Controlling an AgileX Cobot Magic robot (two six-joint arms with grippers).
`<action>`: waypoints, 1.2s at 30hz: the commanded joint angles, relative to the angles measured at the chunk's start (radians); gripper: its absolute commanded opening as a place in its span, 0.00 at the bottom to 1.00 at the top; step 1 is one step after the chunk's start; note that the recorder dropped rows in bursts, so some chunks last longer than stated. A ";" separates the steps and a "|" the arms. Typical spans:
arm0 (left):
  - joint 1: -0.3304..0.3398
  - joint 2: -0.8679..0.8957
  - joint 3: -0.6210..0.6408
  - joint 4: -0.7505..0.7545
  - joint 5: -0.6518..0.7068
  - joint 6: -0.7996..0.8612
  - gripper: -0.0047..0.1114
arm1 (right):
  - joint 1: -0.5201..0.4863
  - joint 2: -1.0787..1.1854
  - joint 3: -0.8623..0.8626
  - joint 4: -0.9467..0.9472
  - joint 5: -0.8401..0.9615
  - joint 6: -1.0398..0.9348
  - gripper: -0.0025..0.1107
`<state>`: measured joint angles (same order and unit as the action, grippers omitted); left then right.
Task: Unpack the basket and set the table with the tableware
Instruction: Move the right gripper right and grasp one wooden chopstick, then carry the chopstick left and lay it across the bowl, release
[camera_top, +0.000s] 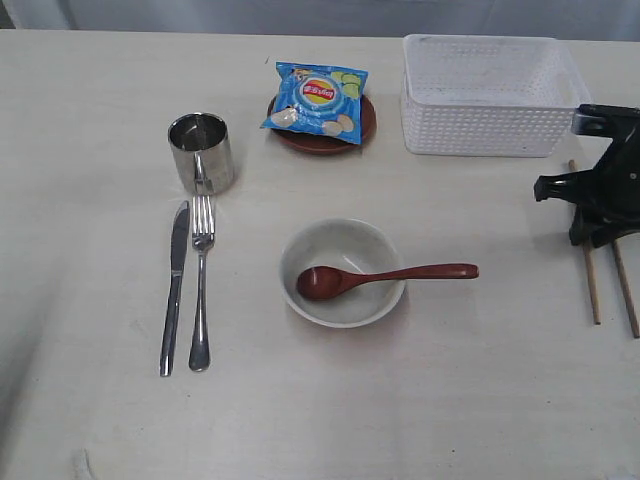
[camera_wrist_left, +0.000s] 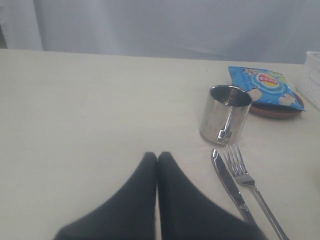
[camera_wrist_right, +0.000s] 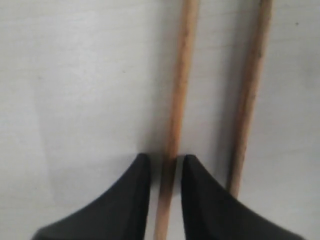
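Note:
Two wooden chopsticks (camera_top: 592, 285) lie side by side on the table (camera_top: 470, 400) at the right, in front of the white basket (camera_top: 480, 128). My right gripper (camera_top: 600, 215) is low over their middles. In the right wrist view its fingertips (camera_wrist_right: 165, 159) straddle one chopstick (camera_wrist_right: 180, 90) with thin gaps on both sides; the other chopstick (camera_wrist_right: 252, 90) lies outside the jaws. The left gripper (camera_wrist_left: 157, 155) is shut and empty, hovering near the knife (camera_wrist_left: 229, 185) and fork (camera_wrist_left: 247, 175). It does not show in the exterior view.
A steel cup (camera_top: 203, 152) stands behind the knife (camera_top: 175, 290) and fork (camera_top: 202, 290). The wooden spoon (camera_top: 400, 274) rests in the white bowl (camera_top: 330, 245) at the centre. A blue chips bag (camera_top: 318, 98) lies on the brown plate (camera_top: 320, 143).

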<state>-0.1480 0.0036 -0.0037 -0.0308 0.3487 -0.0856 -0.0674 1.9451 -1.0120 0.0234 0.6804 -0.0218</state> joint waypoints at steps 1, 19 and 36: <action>-0.005 -0.004 0.004 0.001 -0.002 0.003 0.04 | 0.000 0.049 0.013 0.023 -0.029 0.000 0.02; -0.005 -0.004 0.004 0.001 -0.002 0.003 0.04 | 0.180 -0.291 0.013 0.181 0.126 0.029 0.02; -0.005 -0.004 0.004 0.001 -0.002 0.003 0.04 | 0.728 -0.420 0.013 0.403 0.102 0.107 0.02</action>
<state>-0.1480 0.0036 -0.0037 -0.0308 0.3487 -0.0856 0.6000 1.5159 -0.9992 0.3925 0.8341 0.0755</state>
